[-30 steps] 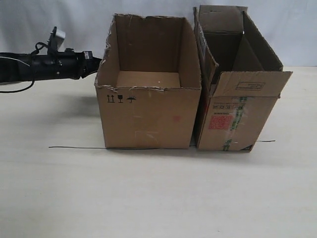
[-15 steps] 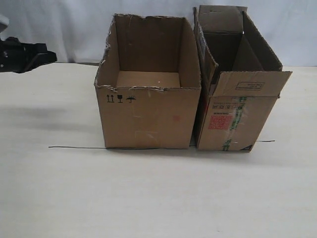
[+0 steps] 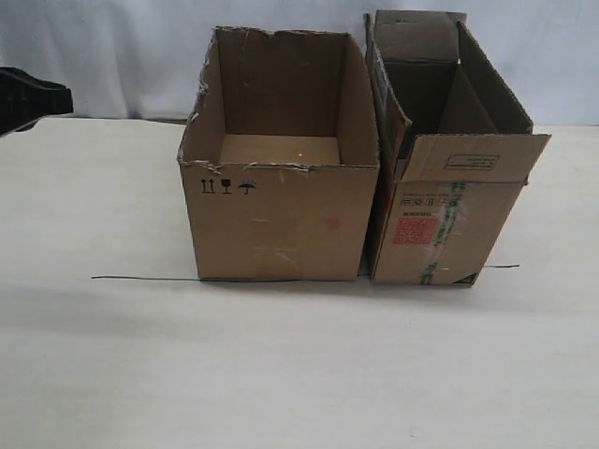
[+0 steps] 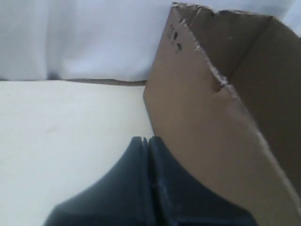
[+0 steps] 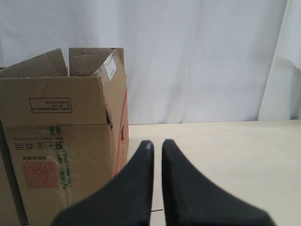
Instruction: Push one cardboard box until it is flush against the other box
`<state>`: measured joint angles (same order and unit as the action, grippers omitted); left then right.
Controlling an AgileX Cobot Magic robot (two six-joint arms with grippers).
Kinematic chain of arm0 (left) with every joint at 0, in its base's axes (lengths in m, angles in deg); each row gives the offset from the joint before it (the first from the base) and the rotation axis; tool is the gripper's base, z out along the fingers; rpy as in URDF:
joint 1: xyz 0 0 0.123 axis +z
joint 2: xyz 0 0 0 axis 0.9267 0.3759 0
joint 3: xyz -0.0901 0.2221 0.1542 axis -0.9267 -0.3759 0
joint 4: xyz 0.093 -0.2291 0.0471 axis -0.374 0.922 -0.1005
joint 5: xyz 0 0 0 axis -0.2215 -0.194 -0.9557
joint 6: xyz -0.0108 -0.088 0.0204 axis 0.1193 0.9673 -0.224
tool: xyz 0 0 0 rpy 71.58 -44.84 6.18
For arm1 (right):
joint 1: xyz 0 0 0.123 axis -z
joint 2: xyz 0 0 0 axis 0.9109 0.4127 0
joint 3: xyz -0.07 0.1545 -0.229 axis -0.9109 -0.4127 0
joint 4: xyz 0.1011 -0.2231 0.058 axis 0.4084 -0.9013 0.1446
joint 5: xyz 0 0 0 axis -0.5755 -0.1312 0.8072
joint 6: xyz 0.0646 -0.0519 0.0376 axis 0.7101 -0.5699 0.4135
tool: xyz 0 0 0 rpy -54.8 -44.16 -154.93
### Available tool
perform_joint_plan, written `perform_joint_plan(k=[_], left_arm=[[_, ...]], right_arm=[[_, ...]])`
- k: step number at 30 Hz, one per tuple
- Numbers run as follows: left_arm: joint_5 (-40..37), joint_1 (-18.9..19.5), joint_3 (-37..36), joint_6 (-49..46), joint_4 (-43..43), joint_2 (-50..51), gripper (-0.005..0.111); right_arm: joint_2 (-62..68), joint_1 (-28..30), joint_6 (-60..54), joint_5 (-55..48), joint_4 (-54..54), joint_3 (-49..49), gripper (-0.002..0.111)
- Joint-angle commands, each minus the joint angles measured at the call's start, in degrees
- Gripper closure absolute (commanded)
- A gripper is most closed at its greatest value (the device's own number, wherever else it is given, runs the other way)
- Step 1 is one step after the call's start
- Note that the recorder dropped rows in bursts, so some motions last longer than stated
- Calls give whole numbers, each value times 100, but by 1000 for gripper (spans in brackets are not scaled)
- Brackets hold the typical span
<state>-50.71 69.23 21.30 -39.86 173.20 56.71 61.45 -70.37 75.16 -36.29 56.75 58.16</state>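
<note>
My left gripper (image 4: 145, 140) is closed, empty, apart from the wide brown cardboard box with torn rim (image 3: 281, 168). This box stands beside the narrower flapped brown box (image 3: 449, 159), at its 9 o'clock. My right gripper (image 5: 157, 142) is nearly closed, empty.

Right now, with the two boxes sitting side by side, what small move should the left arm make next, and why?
Probably none beyond clearing off sideways. The cardboard box looks flush against the other box, with only a sliver of shadow at the base. The left gripper, jaws shut, is off the box wall.
</note>
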Motion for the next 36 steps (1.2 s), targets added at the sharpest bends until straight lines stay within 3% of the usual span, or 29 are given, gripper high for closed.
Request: perform_joint_plan(k=[1,6,10,15,26,28,30,31,32,33,36], left_arm=[[45,-288,-608,274,60,-1071,107],[-37,-808,-2086,140,60,-3120,107],[-75,-844,-3122,426,60,-5433,107],[142,-844,-3881,637,60,-7188,107],[326,-844,-4439,627,60,-7539,107],[340,-844,-4439,1012,-596,-7539,107],[575,-844,-4426,2089,-1666,-7539,107],[1014,-844,-4426,3488,-2818,-7548,107],[1224,-866,-4426,4334,-3316,-7548,107],[1643,-866,-4426,6376,-5023,-7548,107],[2144,-866,-4512,8766,-7547,-7548,107]], right_arm=[[-19,-5,7,-14,20,-22,103],[-19,-5,7,-14,20,-22,103],[-19,-5,7,-14,20,-22,103],[-19,-5,7,-14,20,-22,103],[-19,-5,7,-14,20,-22,103],[-19,-5,7,-14,20,-22,103],[-19,-5,7,-14,20,-22,103],[-19,-5,7,-14,20,-22,103],[-19,-5,7,-14,20,-22,103],[-19,-5,7,-14,20,-22,103],[-19,-5,7,-14,20,-22,103]])
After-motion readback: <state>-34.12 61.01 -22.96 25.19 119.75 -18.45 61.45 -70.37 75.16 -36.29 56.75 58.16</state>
